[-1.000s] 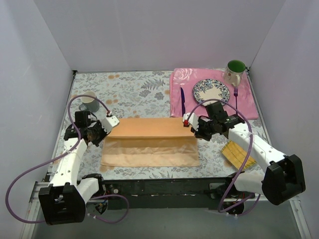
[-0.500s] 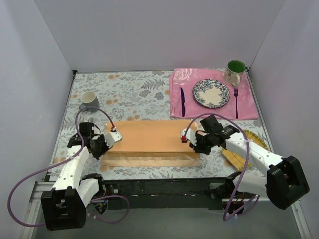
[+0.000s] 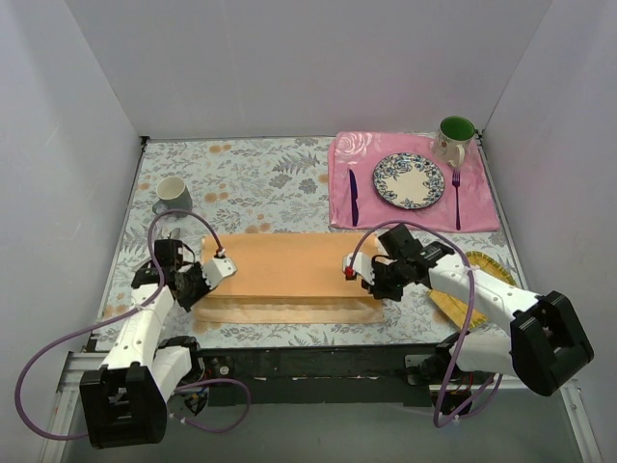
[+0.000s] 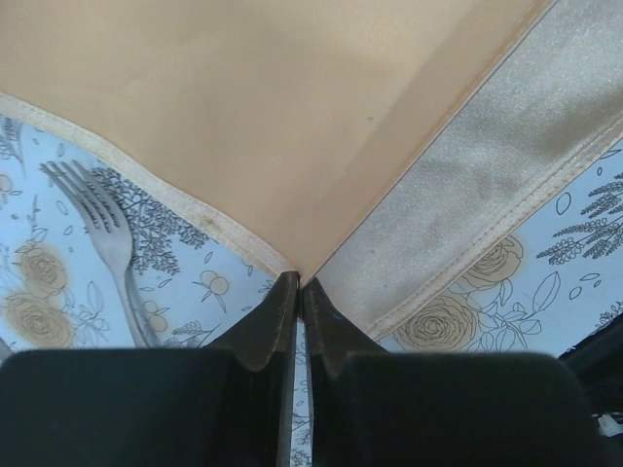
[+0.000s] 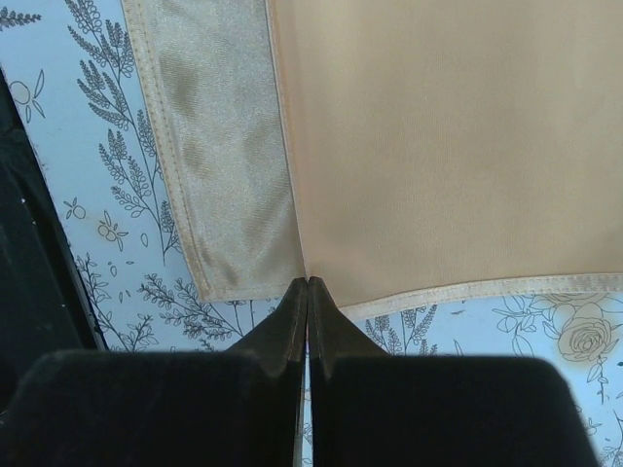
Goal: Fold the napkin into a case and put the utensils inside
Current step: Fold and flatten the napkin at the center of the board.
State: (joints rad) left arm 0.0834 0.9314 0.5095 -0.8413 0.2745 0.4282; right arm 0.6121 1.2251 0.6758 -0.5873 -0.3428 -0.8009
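Observation:
The peach-orange napkin (image 3: 289,265) lies folded on the table's middle, its upper layer covering all but a paler near strip (image 3: 289,311). My left gripper (image 3: 203,287) is shut on the upper layer's left near corner (image 4: 299,268). On the matching right corner (image 5: 308,272), my right gripper (image 3: 370,287) is also shut. In both wrist views the black fingers (image 4: 277,321) (image 5: 292,321) pinch the cloth where the two layers meet. The dark purple knife (image 3: 353,196) and the purple fork (image 3: 456,198) lie on either side of the plate (image 3: 409,180). No case shape shows.
A pink floral placemat (image 3: 482,207) at the back right carries the plate, with a green-lined mug (image 3: 455,140) behind it. A grey cup (image 3: 172,196) stands at the left. A yellow woven mat (image 3: 482,280) lies under my right arm. Grey walls enclose the table.
Both grippers have moved toward the near edge, drawing the held edge of the napkin's upper layer with them. It now covers more of the lower layer.

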